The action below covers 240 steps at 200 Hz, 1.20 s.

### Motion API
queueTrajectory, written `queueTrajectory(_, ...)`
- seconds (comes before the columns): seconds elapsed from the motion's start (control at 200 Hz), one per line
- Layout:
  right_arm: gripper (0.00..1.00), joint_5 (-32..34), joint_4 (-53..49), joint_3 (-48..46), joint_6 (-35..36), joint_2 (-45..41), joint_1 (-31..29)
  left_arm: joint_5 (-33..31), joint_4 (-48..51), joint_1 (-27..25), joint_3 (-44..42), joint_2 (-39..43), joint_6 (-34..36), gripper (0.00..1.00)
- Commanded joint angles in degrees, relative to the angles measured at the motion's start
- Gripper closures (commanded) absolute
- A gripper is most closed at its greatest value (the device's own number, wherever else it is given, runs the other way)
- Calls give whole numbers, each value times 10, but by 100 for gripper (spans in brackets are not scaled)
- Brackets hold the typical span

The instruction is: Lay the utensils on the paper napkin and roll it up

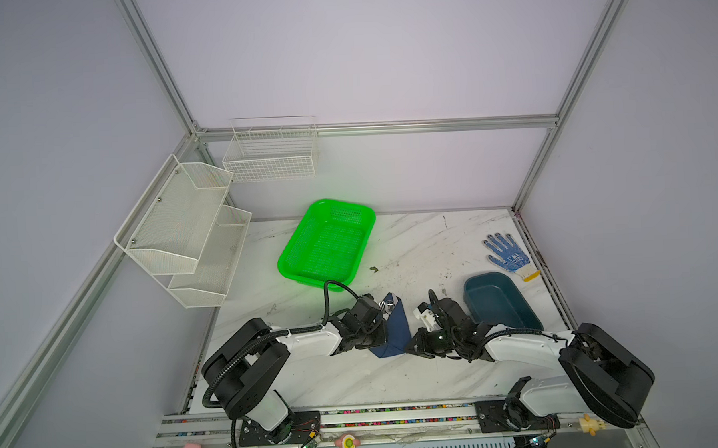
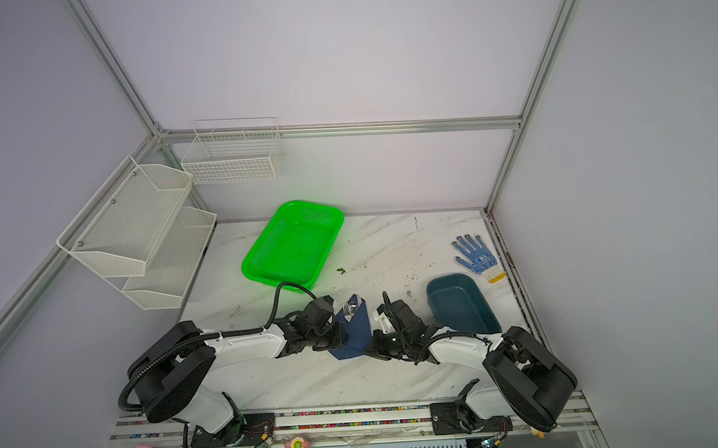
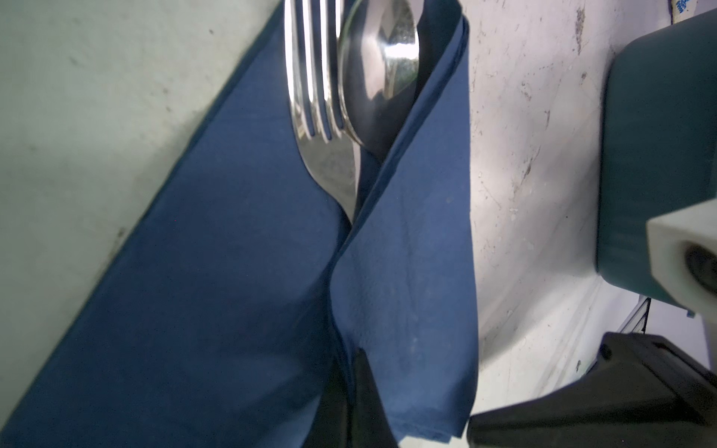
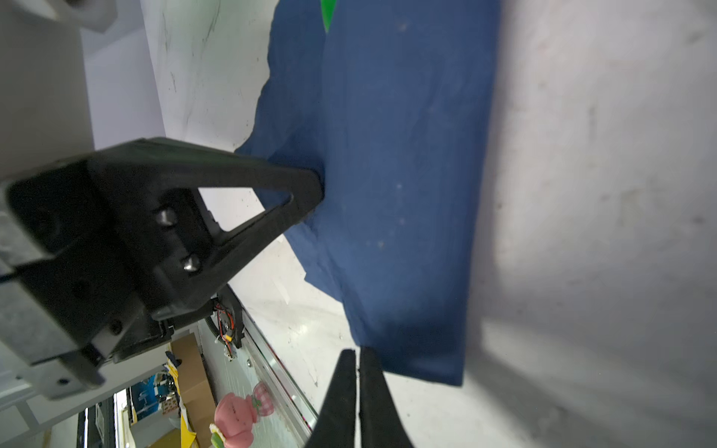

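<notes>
The paper napkin [image 1: 397,329] [image 2: 357,329] lies between my two grippers, dark navy and folded lengthwise over the utensils [image 1: 388,305] [image 2: 349,308]. In the left wrist view a fork [image 3: 314,77] and a spoon [image 3: 384,58] stick out of the fold of the napkin [image 3: 232,271]; their handles are hidden under the paper. My left gripper [image 3: 355,388] [image 1: 384,341] is shut on the napkin's overlapping flap. My right gripper [image 4: 357,357] [image 1: 409,347] is shut, tips at the near corner edge of the napkin [image 4: 407,194]; no paper shows between them.
A dark teal tray [image 1: 498,302] stands just behind my right arm, with a blue-dotted glove [image 1: 508,254] behind it. A green basket [image 1: 329,243] sits behind the left arm. White mesh shelves [image 1: 182,228] and a wire basket [image 1: 271,154] hang on the walls.
</notes>
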<state>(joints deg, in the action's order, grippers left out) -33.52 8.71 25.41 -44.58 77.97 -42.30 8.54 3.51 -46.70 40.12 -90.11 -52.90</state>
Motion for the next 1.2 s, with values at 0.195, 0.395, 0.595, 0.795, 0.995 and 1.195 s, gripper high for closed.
queueTrajectory(0.195,90,42,-11,9,18,47,-6,-1,-9,-7,1,3,9,98)
queueTrajectory(0.395,88,24,-11,-3,20,25,-7,-9,-4,-6,0,4,7,98)
queueTrajectory(0.595,87,45,-46,29,13,-42,-6,-10,0,-7,7,2,10,97)
queueTrajectory(0.795,87,74,-28,39,-17,-42,-6,-12,1,-7,6,3,10,97)
queueTrajectory(0.995,88,40,-10,52,-5,4,-7,-13,1,-7,8,3,13,96)
queueTrajectory(1.195,89,31,10,72,-8,55,-19,-15,1,-6,7,6,11,96)
